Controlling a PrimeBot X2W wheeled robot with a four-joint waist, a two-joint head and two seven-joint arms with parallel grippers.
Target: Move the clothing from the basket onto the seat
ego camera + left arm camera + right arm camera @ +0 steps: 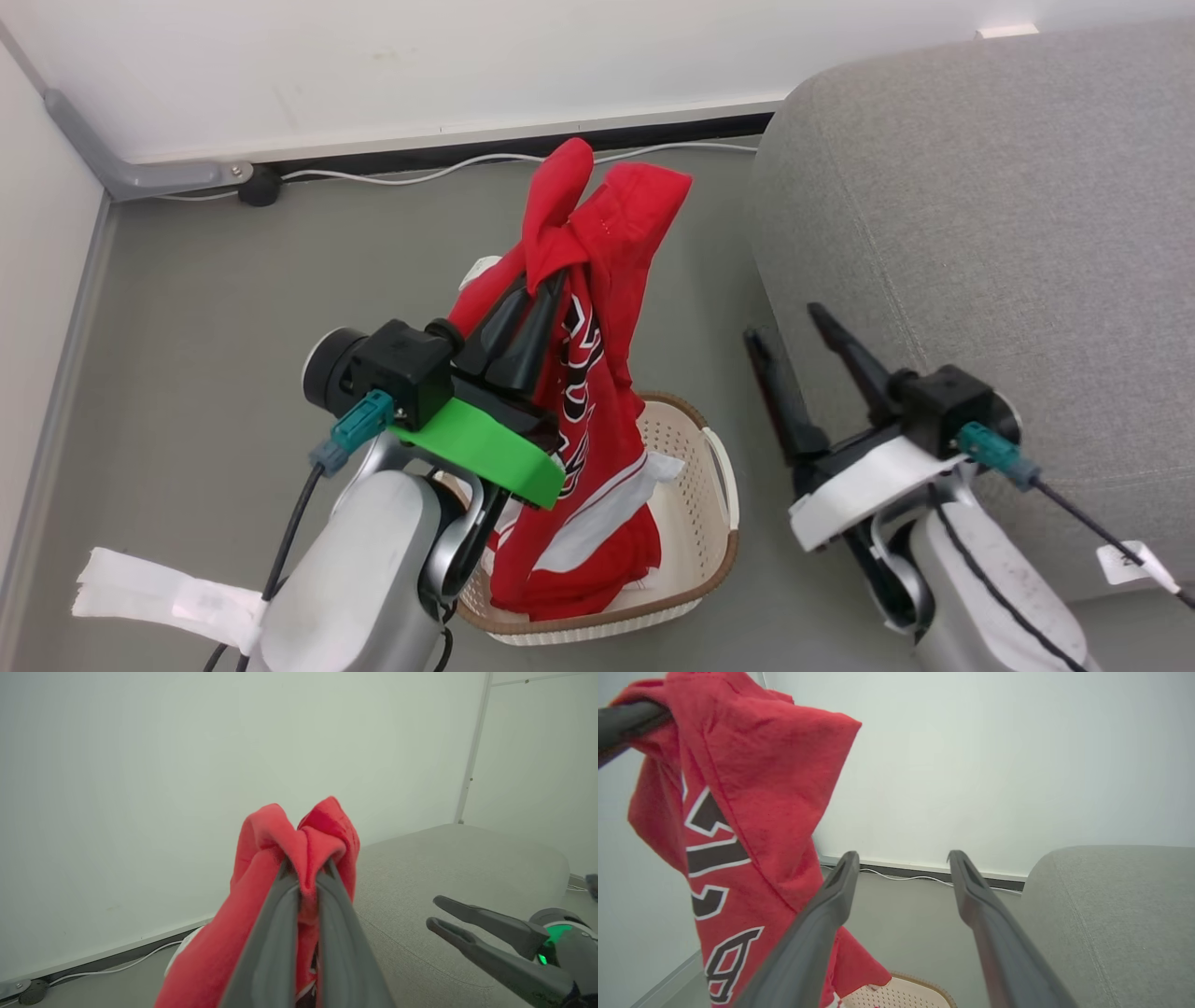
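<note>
Lettering: black, white-edged letters run down the red clothing (597, 392); the folds hide the full word.
Left gripper (551, 280): raised above the basket (695, 523), fingers pinched tight on a bunch of the cloth.
Clothing: hangs from that pinch, with its lower end inside the basket.
Right gripper (784, 325): fingers spread apart and holding nothing, beside the seat (980, 233) edge.

A bare indoor room, part living space, part test room: grey sofa (980, 233), laundry basket (702, 504), grey floor (233, 308), blank white walls (373, 65), loose cable (448, 169) along the skirting.
</note>
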